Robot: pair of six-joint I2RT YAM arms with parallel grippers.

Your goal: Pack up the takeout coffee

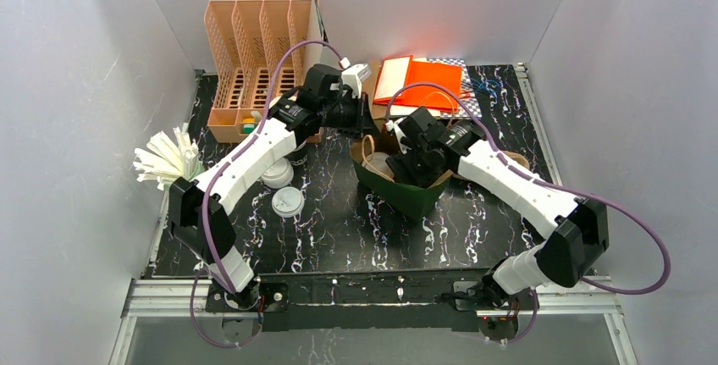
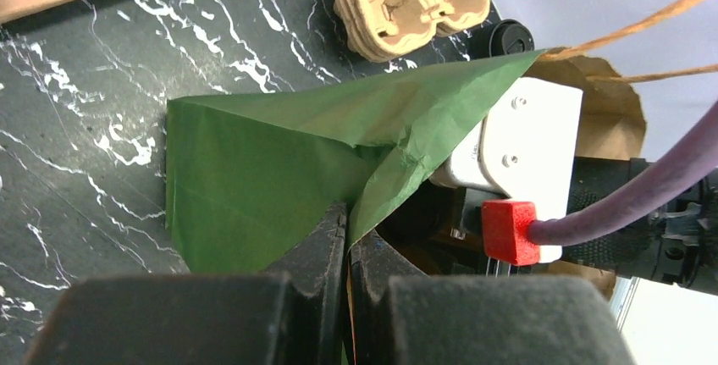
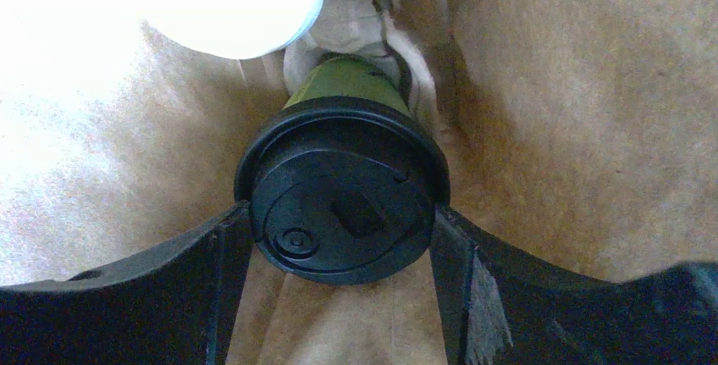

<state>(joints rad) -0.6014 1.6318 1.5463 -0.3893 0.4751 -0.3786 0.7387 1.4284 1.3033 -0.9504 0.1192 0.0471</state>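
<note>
Tabletop: black marble, with the bag sitting in the middle.
Bag: green outside, brown inside. Hold the rim taut so the mouth gapes for the drop.
Left claw: pinched tight on the bag's green rim. Only the left wrist view shows that bite.
Right claw: spread wide, fingers against both sides of the lid. It looks like a grip, deep in the bag.
Cup: green, inside the bag. Lower it straight, seat it upright on the bottom, then release.
Lid: black. Only the right wrist view shows it; from overhead the arm hides it.
</note>
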